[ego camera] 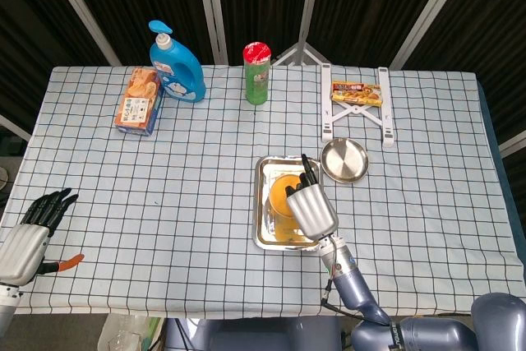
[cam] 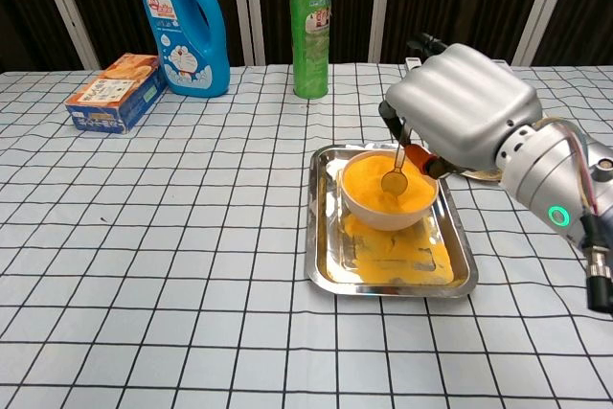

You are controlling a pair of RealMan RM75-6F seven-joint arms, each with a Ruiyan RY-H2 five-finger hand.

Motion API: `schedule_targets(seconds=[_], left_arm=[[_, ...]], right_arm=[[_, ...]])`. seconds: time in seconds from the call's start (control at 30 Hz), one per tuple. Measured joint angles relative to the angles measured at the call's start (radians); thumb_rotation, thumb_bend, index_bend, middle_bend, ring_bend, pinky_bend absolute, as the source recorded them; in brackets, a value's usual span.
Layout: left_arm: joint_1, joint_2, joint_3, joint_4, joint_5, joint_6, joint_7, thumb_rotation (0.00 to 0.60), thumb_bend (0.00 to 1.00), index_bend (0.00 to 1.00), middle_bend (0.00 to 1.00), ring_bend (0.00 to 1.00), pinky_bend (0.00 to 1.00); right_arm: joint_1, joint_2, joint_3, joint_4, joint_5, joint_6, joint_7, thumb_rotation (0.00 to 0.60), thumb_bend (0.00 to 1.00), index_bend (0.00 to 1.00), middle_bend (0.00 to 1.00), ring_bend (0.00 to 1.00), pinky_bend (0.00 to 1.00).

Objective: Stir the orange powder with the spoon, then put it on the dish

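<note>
Gripping the spoon [cam: 394, 177] — right robot hand [cam: 463, 118] over the powder bowl [cam: 387, 194] — left robot hand [ego camera: 31, 233] empty, fingers apart.

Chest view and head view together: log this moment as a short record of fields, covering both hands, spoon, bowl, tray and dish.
right hand: holds the spoon from above
spoon: bowl end in the orange powder
bowl: white, sits inside the steel tray
tray: orange powder spilled on its floor
dish: round metal, holds nothing, beside the tray's far right corner
left hand: at the near left table edge, fingers apart, holding nothing
stage: stirring, spoon not yet on the dish
</note>
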Motion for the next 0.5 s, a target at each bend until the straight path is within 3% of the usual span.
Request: schedule_targets(seconds=[0.23, 0.5], left_arm=[[0.002, -0.001, 0.0, 0.0, 0.0, 0.003, 0.002, 0.6, 0.0, 0.0, 0.0, 0.0, 0.0], [0.0, 0.0, 0.0, 0.0, -0.002, -0.001, -0.001, 0.6, 0.0, 0.0, 0.0, 0.0, 0.0]], right_arm=[[-0.007, 0.001, -0.009, -0.054, 0.008, 0.0, -0.025, 0.6, 0.84, 0.76, 0.68, 0.37, 0.0], [-0.014, -0.012, -0.013, -0.042, 0.045, -0.015, -0.031, 0.6, 0.84, 0.76, 0.68, 0.37, 0.0]])
